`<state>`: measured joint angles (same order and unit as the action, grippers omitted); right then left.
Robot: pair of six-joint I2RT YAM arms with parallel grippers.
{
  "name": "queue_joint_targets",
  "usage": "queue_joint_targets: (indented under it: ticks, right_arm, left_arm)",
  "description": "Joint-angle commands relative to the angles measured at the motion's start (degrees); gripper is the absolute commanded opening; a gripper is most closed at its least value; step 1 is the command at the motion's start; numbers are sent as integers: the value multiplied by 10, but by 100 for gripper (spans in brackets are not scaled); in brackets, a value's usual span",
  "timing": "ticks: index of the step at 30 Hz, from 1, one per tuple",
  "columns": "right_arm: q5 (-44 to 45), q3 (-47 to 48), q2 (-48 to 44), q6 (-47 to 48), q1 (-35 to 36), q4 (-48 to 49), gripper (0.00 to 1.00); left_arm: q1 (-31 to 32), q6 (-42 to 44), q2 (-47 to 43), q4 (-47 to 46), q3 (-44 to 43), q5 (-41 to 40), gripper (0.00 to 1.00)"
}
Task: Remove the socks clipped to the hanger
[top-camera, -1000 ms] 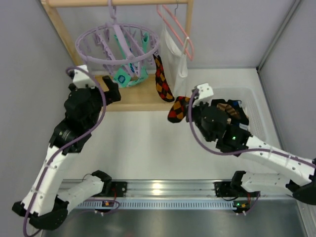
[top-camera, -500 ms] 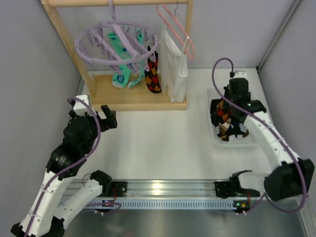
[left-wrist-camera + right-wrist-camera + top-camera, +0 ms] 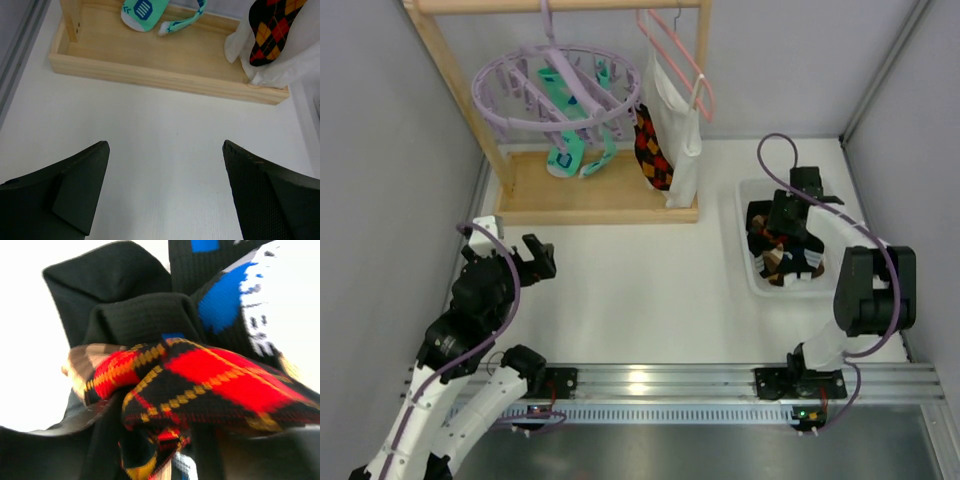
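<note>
Presently, at drop-off, my right gripper (image 3: 783, 228) hangs in the bin (image 3: 752, 283) at right, jaws unreadable against a red-diamond sock (image 3: 215, 380), my left gripper (image 3: 164, 165) gapes empty, and next I must reach the hanger (image 3: 520, 122), upper left, where teal socks (image 3: 567, 155) and another diamond sock (image 3: 653, 155) hang clipped.

We look on a white worktop (image 3: 640, 300) spread beneath the left pincer (image 3: 541, 257), shut in by plain grey walls (image 3: 370, 150) to its left, ahead of it and far to its right. Ahead of the pincer stands a pale wooden rack (image 3: 620, 200) with a tray base, a leaning post and a top rail. Behind the pincer, an aluminium rail (image 3: 710, 378) catches a bright glare.
</note>
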<state>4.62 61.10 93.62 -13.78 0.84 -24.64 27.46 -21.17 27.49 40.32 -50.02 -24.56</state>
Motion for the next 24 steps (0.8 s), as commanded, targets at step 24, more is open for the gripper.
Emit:
queue_joint_targets:
  ticks: [24]
  right_arm:
    - [-110,14,-303,32,398,281,82]
  left_arm:
    - [-2,-21,-52,-17,4,-58,98]
